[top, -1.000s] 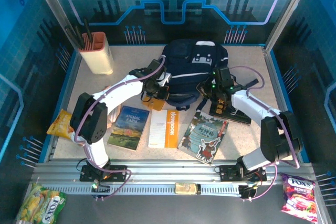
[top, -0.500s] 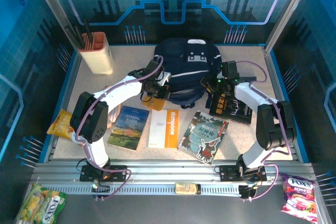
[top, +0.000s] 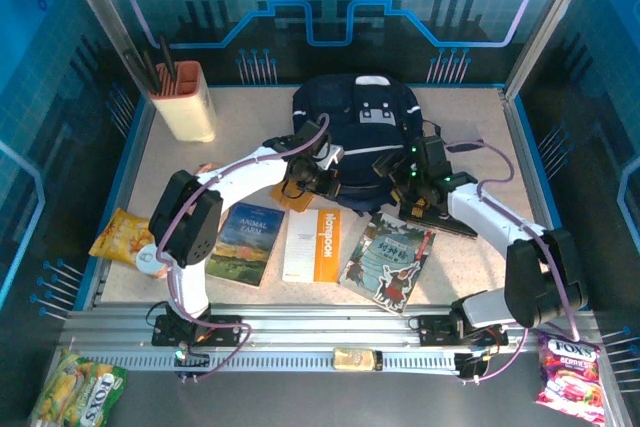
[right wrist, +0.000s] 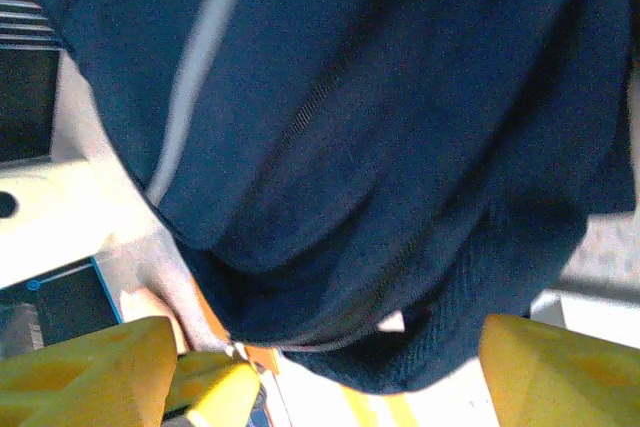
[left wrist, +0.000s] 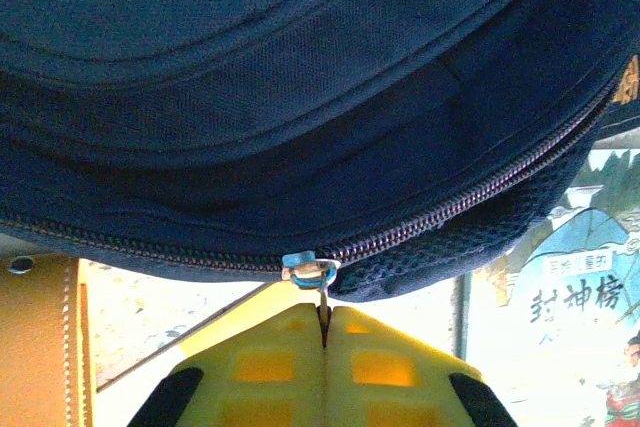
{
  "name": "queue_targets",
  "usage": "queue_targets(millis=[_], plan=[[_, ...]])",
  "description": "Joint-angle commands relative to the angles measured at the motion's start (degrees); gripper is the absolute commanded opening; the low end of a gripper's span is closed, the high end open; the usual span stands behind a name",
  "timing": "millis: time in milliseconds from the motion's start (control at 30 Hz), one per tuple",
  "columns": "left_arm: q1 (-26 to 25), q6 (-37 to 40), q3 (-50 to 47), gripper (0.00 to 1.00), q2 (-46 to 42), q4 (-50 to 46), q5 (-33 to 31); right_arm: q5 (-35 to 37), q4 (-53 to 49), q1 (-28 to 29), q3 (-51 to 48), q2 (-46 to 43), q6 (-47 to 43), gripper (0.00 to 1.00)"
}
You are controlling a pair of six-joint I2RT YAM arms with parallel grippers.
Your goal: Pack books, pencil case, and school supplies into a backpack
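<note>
Navy backpack [top: 355, 132] zipper pull [left wrist: 312, 269] clamped in left gripper [left wrist: 323, 322] jaws; right gripper [right wrist: 330, 362] jaws wide apart beside the fabric.

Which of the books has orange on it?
The middle notebook: white with an orange band. The Animal Farm book on its left is blue-green, and the cartoon book on its right is teal and red.

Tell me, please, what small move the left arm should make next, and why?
Probably draw the zipper pull along its track to open the backpack. The left fingers are shut on the pull, the zip looks closed, and the books lie outside.
</note>
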Motion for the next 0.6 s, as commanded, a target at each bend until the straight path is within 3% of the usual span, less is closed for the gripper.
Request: queue_targets(millis=[0,433,500,567], plan=[[-0.5,-0.6,2.4,0.00,0.7,-0.7,2.5,1.7,-1.8,2.1,-0.6,1.3,9.6,0.80],[-1.0,-0.7,2.0,0.00,0.5,-1.4,1.9,4.6,-1.8,3.4,7.4,13.8,9.6,0.85],[-1.0,-0.4,2.0,0.00,0.4,-2.0,1.3,5.0,-1.7,3.4,8.5,15.6,8.7,0.83],[-1.0,0.1,1.9,0.00,0.1,-2.8,0.1,4.2,-1.0,3.2,8.9,17.0,7.8,0.75]])
